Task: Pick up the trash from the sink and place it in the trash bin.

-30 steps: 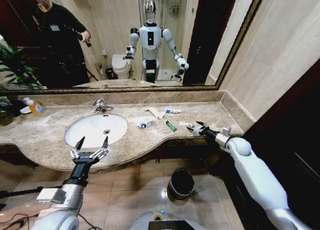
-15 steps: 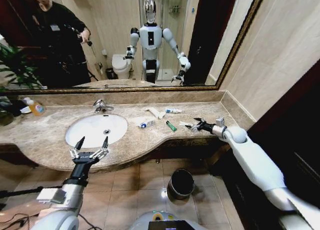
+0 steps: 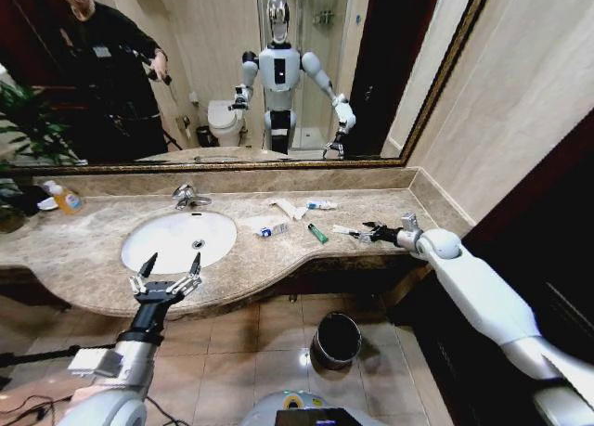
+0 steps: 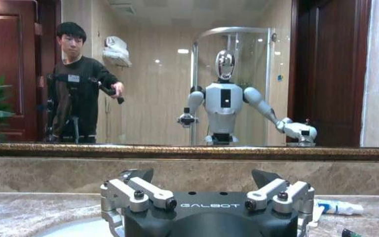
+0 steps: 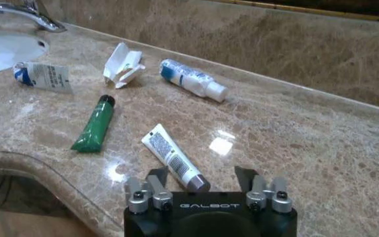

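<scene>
The right gripper (image 5: 201,178) is closing around the dark cap of a white tube (image 5: 173,156) lying on the counter (image 5: 295,133)

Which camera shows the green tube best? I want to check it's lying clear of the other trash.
The right wrist view: the green tube lies close and whole, apart from its neighbours. The head view shows it small. The left wrist view catches perhaps its dark tip at the edge.
</scene>
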Motion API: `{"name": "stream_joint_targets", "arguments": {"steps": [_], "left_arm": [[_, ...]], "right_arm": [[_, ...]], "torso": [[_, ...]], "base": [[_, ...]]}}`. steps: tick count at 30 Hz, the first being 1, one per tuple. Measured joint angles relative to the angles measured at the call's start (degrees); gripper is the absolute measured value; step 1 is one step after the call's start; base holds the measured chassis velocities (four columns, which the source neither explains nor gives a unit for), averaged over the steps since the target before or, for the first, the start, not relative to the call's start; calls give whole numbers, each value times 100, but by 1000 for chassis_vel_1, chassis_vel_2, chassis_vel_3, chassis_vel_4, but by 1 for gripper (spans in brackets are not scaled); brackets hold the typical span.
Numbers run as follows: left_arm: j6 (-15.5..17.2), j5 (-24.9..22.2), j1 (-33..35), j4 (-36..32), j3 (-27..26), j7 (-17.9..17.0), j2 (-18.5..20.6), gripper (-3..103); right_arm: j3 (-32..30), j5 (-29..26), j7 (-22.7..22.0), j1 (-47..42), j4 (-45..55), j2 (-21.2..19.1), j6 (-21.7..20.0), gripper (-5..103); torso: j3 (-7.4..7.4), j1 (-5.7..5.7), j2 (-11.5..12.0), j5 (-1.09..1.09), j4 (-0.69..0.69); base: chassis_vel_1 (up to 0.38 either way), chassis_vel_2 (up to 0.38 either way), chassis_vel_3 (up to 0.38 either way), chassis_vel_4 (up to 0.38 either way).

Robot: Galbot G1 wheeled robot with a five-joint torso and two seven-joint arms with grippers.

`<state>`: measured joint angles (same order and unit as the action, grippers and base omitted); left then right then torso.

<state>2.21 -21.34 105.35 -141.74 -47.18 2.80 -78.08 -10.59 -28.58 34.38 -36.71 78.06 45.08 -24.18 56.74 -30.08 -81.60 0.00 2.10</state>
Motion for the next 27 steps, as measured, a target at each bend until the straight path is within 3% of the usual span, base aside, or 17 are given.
{"name": "stream_joint_targets", "arguments": {"steps": [2, 5, 6, 9, 11, 14, 22, 26, 27], "left_arm": [[0, 0, 0, 0, 0, 0, 0, 100], [0, 0, 0, 0, 0, 0, 0, 100], [0, 0, 0, 0, 0, 0, 0, 100], [0, 0, 0, 0, 0, 0, 0, 100], [0, 0, 0, 0, 0, 0, 0, 100], [0, 0, 0, 0, 0, 0, 0, 100], [0, 0, 0, 0, 0, 0, 0, 100], [0, 0, 0, 0, 0, 0, 0, 100], [0, 0, 0, 0, 0, 0, 0, 100]], "right_arm": [[29, 6, -1, 2, 0, -1, -6, 66], [139, 59, -1, 43, -7, 14, -12, 50], [139, 59, -1, 43, -7, 14, -12, 50], [210, 118, -3, 84, -42, 54, -17, 34], [226, 149, -3, 94, -49, 64, -17, 34], [244, 232, 8, 103, -61, 86, -8, 19], [170, 143, -214, 3, 103, 149, 0, 17], [-143, -352, -1060, -393, 520, 295, 185, 17], [-143, -352, -1060, -393, 520, 295, 185, 17]], "torso": [[0, 0, 0, -1, 0], [0, 0, 0, -1, 0], [0, 0, 0, -1, 0], [0, 0, 0, 0, 1], [0, 0, 0, -1, 1], [0, 0, 0, -2, 0], [1, 0, -1, 3, 1], [0, 0, -1, 2, 1], [0, 0, -1, 2, 1]], "base": [[0, 0, 0, 0], [0, 0, 0, 0], [0, 0, 0, 0], [0, 0, 0, 0], [0, 0, 0, 0], [0, 0, 0, 0], [0, 0, 0, 0], [0, 0, 0, 0], [0, 0, 0, 0]]}}
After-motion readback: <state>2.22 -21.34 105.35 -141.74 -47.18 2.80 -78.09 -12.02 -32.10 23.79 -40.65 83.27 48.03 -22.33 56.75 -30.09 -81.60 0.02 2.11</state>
